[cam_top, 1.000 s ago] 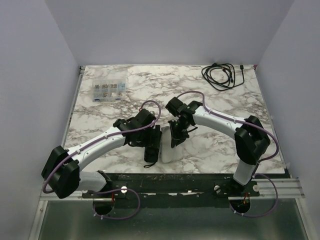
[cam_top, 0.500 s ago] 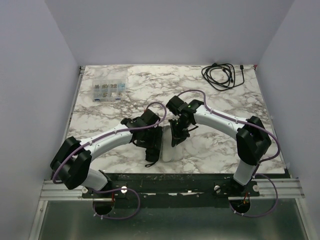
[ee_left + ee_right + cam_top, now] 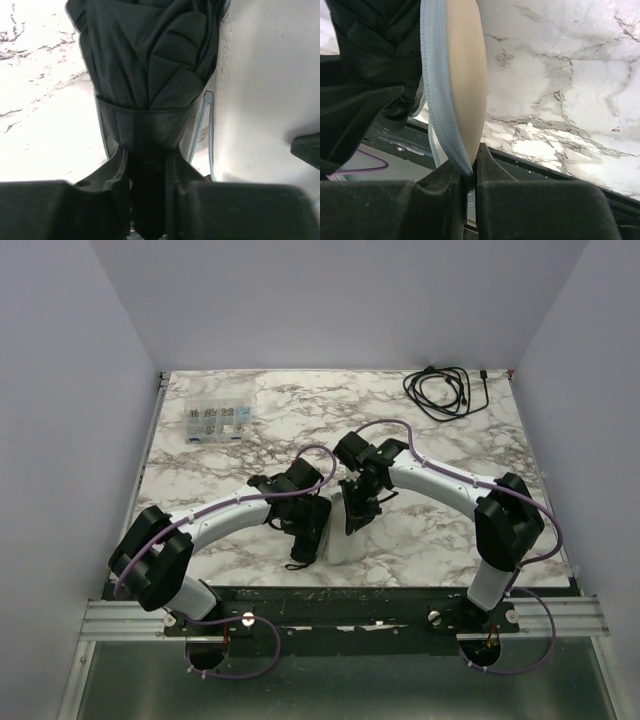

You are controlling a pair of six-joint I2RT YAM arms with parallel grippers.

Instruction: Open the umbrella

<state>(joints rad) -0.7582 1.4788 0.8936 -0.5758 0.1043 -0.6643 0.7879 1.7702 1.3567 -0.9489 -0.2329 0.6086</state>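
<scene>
The umbrella (image 3: 150,65), a folded bundle of black fabric, lies near the table's front edge beside its cream sleeve (image 3: 265,90), which has a blue-grey trimmed rim. My left gripper (image 3: 148,170) is shut on the umbrella's narrow dark end just below the banded canopy. From above, the umbrella (image 3: 305,540) pokes out under the left gripper (image 3: 308,523), with the sleeve (image 3: 340,542) right of it. My right gripper (image 3: 470,175) is shut on the sleeve's (image 3: 462,75) trimmed edge. Part of the umbrella is hidden under the left wrist in the top view.
A coiled black cable (image 3: 443,390) lies at the far right corner. A small clear compartment box (image 3: 216,421) sits at the far left. The dark rail (image 3: 400,595) of the table's front edge runs just in front of the sleeve. Walls enclose the table on three sides.
My left gripper has closed from wide open onto the umbrella's end, and the left arm has shifted a little right. The right gripper has kept its pinch on the sleeve.
</scene>
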